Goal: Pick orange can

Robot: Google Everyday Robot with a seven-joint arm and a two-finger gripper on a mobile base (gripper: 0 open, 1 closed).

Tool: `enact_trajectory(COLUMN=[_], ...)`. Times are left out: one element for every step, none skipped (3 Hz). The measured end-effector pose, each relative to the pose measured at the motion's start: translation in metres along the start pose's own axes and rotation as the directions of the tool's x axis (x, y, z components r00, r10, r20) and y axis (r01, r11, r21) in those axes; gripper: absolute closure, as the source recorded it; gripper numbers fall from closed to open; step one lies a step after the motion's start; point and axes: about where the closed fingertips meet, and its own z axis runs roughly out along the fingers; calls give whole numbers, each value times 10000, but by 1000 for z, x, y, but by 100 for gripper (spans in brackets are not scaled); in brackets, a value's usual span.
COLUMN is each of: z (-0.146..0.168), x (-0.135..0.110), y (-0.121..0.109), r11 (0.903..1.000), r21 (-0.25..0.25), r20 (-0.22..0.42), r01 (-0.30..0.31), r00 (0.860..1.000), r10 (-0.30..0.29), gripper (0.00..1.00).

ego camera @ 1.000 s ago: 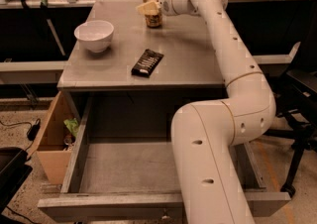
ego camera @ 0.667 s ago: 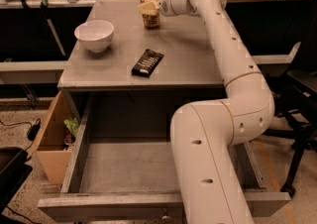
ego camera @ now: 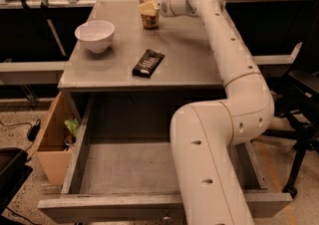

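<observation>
Camera view: we see the robot's hand at the far edge of the desk, right up against the orange can standing upright there. Whether it is grasping the can, we cannot tell. A white bowl sits to the left, with a black snack wrapper nearer.

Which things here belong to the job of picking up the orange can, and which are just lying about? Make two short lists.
Belong to the job:
orange can, at the far edge of the table
gripper, right up against the can

Just lying about:
white bowl
black snack bar
open drawer below the table
cardboard box on the floor
</observation>
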Motion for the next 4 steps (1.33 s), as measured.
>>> enact_trajectory(z=[0, -45, -106, -201], x=[0, -17, -37, -79], y=[0, -4, -2, -13], r11=[10000, 9992, 9954, 9805], r21=[-1, -144, -368, 549], r20=[0, 36, 78, 979], r01=[0, 363, 888, 1889], r00=[10000, 9993, 9960, 9762], r10=[0, -363, -886, -1935], gripper=[100, 100, 100, 100])
